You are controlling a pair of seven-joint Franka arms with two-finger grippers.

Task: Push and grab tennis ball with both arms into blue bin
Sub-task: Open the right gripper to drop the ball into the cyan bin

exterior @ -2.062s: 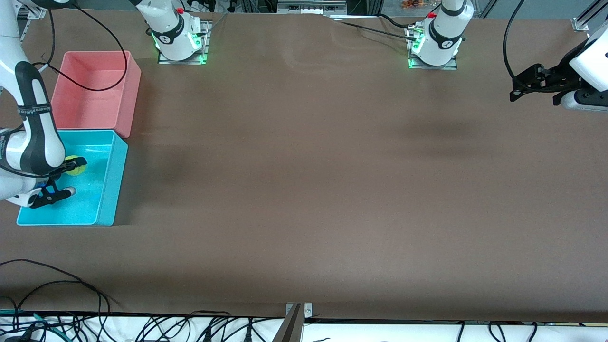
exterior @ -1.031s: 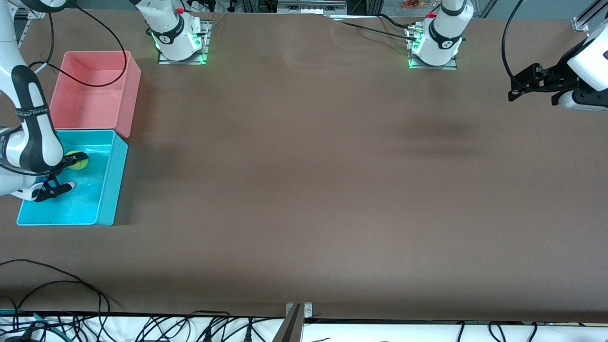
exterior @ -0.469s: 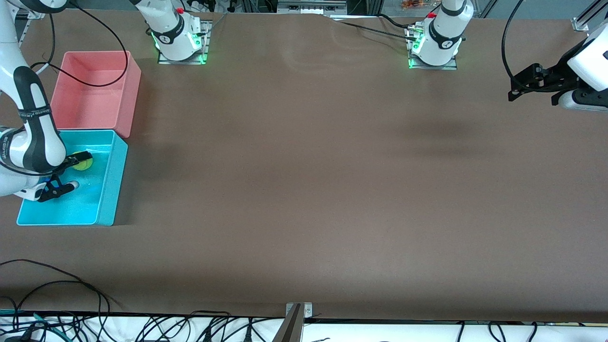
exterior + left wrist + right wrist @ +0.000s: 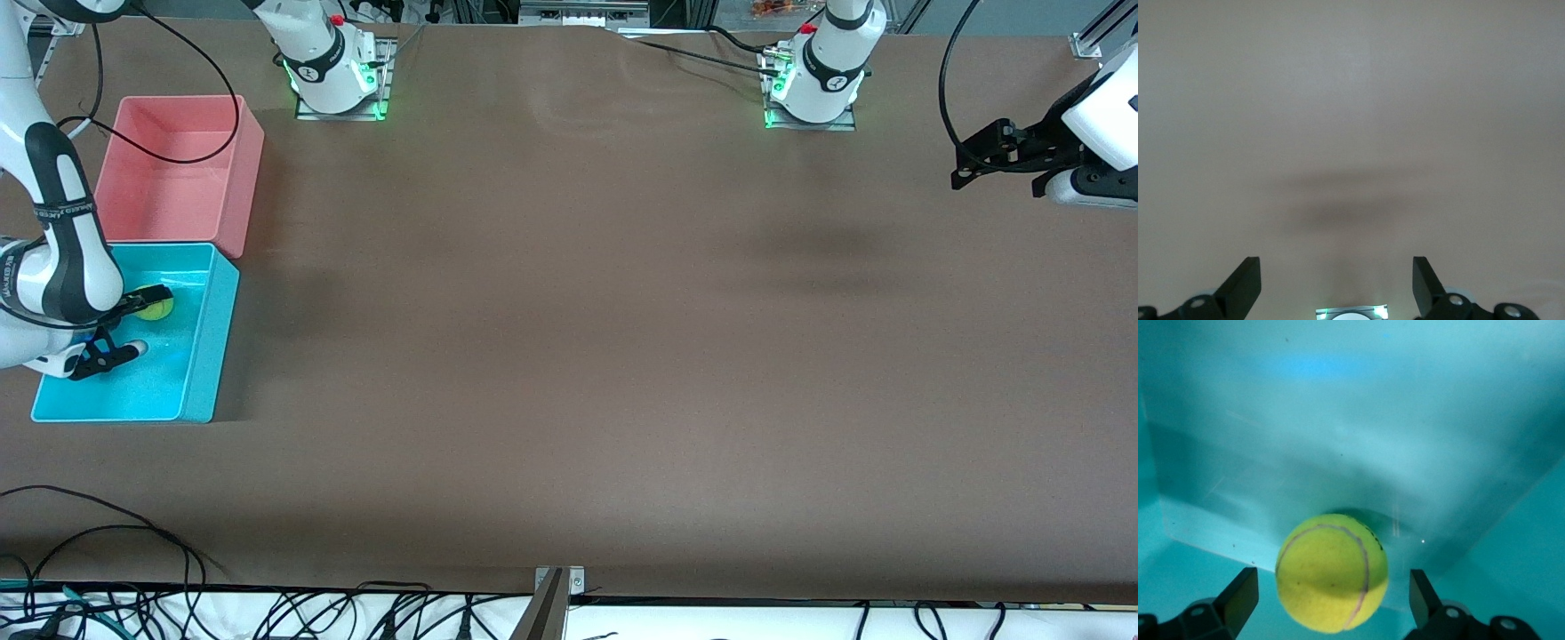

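The tennis ball [image 4: 1332,572] lies inside the blue bin [image 4: 203,356], against the wall next to the pink bin [image 4: 240,169], so delivery looks done. The right gripper [image 4: 120,327] hovers in the blue bin, its 2 fingers apart and clear of the ball. The left gripper [image 4: 996,164] waits with fingers spread, well apart from the blue bin at the right arm's end of the table [image 4: 569,356].

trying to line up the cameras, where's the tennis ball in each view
Front view: the tennis ball lies in the blue bin, at the right arm's end of the table, partly covered by the open right gripper.
Left wrist view: not in it.
Right wrist view: the ball lies between the gripper's spread fingers, ungripped.
Shared landmark: the blue bin.
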